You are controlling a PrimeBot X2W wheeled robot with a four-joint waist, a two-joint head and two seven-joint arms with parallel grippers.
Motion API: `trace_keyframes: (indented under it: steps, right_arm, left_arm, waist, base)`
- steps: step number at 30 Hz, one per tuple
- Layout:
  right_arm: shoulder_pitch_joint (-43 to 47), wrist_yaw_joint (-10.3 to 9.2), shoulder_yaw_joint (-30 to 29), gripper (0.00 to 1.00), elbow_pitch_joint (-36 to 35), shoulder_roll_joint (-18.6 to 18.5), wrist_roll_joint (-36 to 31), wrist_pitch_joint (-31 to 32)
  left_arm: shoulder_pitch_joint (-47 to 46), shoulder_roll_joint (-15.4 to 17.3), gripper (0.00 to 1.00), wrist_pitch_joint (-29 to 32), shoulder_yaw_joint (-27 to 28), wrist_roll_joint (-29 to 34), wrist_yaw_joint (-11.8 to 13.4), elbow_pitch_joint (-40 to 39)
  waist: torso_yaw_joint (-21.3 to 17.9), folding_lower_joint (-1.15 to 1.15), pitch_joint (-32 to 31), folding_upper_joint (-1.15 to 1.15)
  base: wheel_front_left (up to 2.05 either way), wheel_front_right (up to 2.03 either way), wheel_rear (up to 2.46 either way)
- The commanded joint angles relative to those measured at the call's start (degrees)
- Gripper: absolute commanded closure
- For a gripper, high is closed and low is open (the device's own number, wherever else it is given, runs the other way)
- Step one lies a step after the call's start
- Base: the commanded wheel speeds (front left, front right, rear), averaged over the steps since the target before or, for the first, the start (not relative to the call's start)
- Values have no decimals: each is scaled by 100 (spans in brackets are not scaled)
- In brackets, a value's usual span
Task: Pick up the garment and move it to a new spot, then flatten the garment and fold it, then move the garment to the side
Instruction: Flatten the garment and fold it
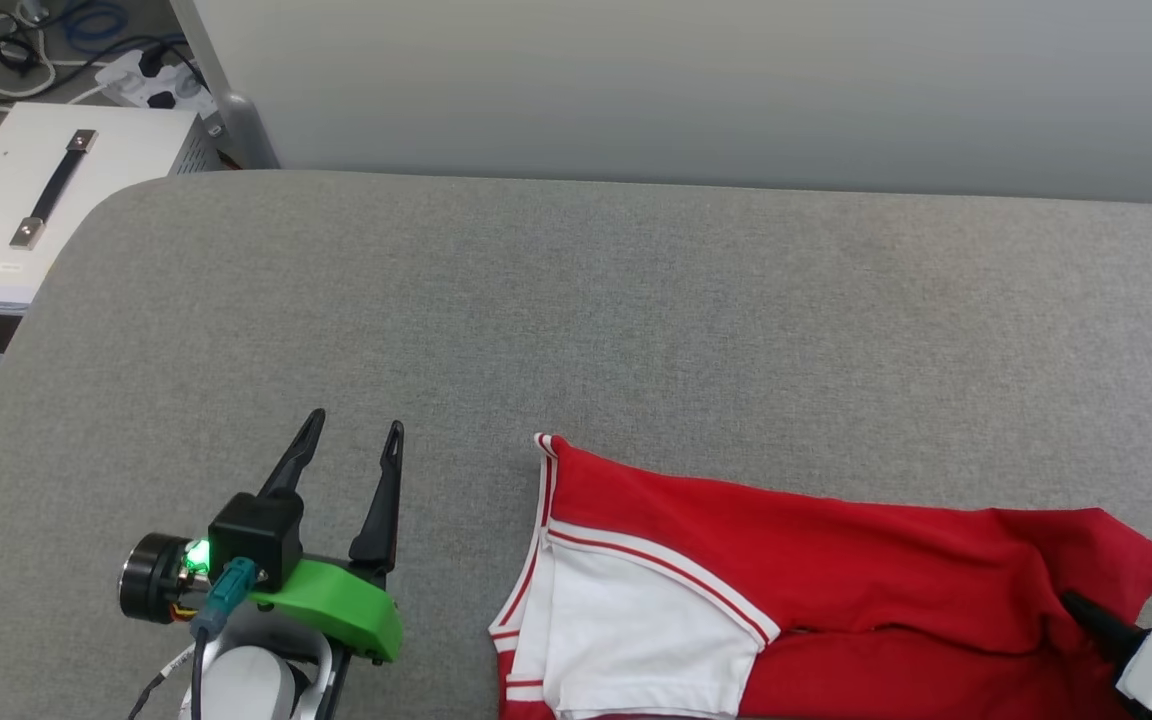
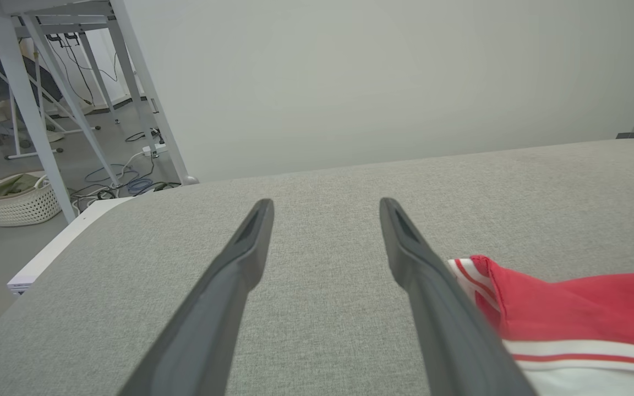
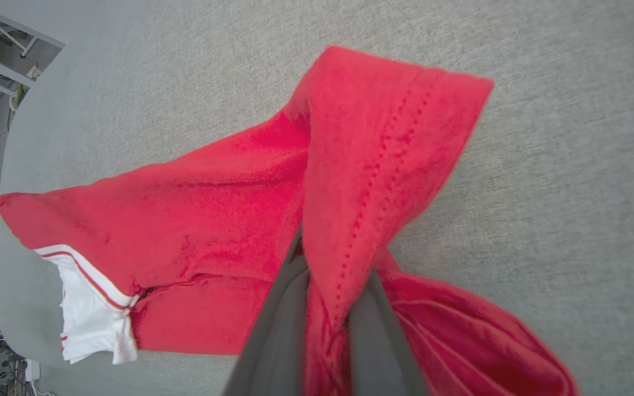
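Observation:
The garment (image 1: 816, 580) is a red jersey with a white sleeve and red-white striped trim, lying partly folded along the near edge of the grey table, its letters hidden. My right gripper (image 3: 328, 269) is shut on a red hem fold of the garment (image 3: 383, 165), lifted a little off the cloth-covered top. In the head view that right gripper (image 1: 1096, 612) pokes into the garment's right end. My left gripper (image 1: 354, 433) stands open and holds nothing, well left of the garment's striped corner (image 2: 474, 272); its fingers (image 2: 245, 247) hover over bare table.
The grey fabric table (image 1: 576, 300) stretches far back to a pale wall. A white box with a handle (image 1: 46, 190) sits off the table's left corner beside cables. A wicker basket (image 2: 17, 201) and metal frame legs stand on the floor.

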Motion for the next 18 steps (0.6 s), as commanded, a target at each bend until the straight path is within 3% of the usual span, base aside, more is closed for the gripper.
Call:
trace_keyframes:
  steps: [1,11,18]
  right_arm:
    - [124,-3,71,100,-174,79,25,73]
    - [341,-3,390,100,-952,820,30,402]
    - [229,-3,902,100,-789,1089,345,369]
  left_arm:
    - [113,-60,0,-34,50,38,-32,7]
    - [308,-134,0,-34,253,77,-120,-51]
    - [355,-156,0,-34,337,135,-197,-14]
  waist:
    - [42,0,-167,0]
    - [177,0,-354,0]
    - [325,0,-386,0]
  base:
    - [0,0,0]
    - [0,0,0]
    - [0,0,0]
